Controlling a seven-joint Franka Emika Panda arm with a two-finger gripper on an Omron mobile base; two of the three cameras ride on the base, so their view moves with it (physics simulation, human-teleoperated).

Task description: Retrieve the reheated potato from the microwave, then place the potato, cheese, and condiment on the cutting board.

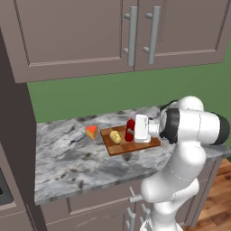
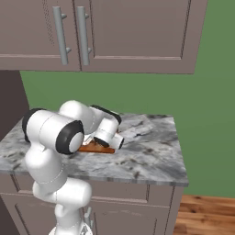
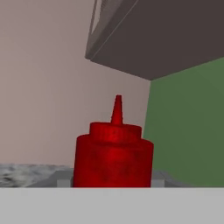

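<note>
Left base view has the potato (image 1: pixel 115 136) lying on the cutting board (image 1: pixel 118 146), near the board's left half, a pale-yellow oval lump. Just to its right stands the condiment (image 1: pixel 130 130), a red bottle, upright on the same board and right against the white hand of the arm. The claw (image 1: pixel 135 129) sits level with the bottle at its right side; the fingers are hidden behind the hand and the bottle, so whether they press on the bottle or stand apart from it cannot be told. Hand view has the condiment (image 3: pixel 113 155) close and centred, red body with a wider cap ring and a thin pointed nozzle on top.

The cheese (image 1: pixel 92 131), an orange wedge, lies on the grey marbled tabletop (image 1: pixel 72 162) just left of the board, apart from it. In the right base view a sliver of the cutting board (image 2: pixel 95 147) shows under the arm's wrist. Brown wall cabinets (image 1: pixel 113 36) hang above, before a green wall (image 1: pixel 90 97).
</note>
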